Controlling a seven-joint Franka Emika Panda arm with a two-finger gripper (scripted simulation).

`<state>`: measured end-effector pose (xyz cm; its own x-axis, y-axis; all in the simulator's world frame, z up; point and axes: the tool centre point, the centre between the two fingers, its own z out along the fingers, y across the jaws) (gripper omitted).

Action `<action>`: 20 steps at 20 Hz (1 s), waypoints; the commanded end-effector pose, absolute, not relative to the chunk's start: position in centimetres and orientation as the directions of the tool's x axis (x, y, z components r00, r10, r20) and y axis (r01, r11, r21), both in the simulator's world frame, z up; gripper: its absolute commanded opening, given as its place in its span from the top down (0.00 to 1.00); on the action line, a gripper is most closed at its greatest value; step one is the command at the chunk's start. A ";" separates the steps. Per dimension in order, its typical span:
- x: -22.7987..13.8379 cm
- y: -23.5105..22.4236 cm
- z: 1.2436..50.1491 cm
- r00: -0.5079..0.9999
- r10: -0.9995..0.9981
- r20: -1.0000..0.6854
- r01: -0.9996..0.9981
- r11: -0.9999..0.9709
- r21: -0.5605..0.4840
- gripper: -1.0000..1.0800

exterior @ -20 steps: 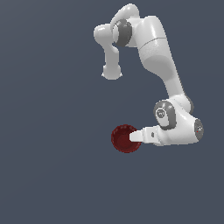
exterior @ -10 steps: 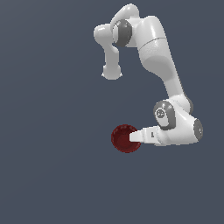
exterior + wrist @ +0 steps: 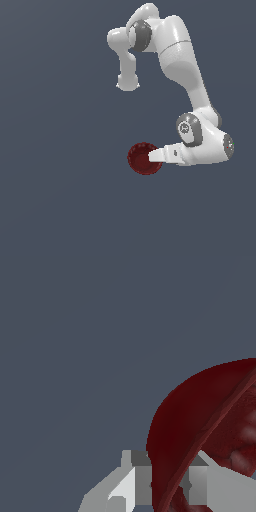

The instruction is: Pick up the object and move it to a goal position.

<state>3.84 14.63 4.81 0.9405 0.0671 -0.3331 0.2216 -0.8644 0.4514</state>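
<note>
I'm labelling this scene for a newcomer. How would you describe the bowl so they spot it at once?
Follow the white robot arm down to its claw. The bowl sits at the claw's tip, its rim between the fingers. It is the only dark red, round thing against plain grey.

White Panda arm (image 3: 180, 65) enters from top center of the exterior view, base stub hanging at upper left-center, shoulder joint at the top. Long upper link slopes down toward the lower right. Elbow and wrist housings bunch at right of center, grey joint cap facing the camera. Forearm folds back, hand pointing toward the exterior view's left, roughly horizontal. Gripper (image 3: 152, 156) sits just below frame center. In the wrist view, grey fingers (image 3: 131, 482) stand on either side of the bowl (image 3: 210, 421) wall, clamped against it.
</note>
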 end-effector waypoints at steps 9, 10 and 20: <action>5.4 16.5 10.4 0.947 0.214 -0.240 0.303 -0.843 0.444 1.00; 5.5 16.7 11.2 0.945 0.235 -0.227 0.315 -0.839 0.443 1.00; 6.1 19.5 20.7 0.882 0.466 -0.066 0.443 -0.775 0.451 1.00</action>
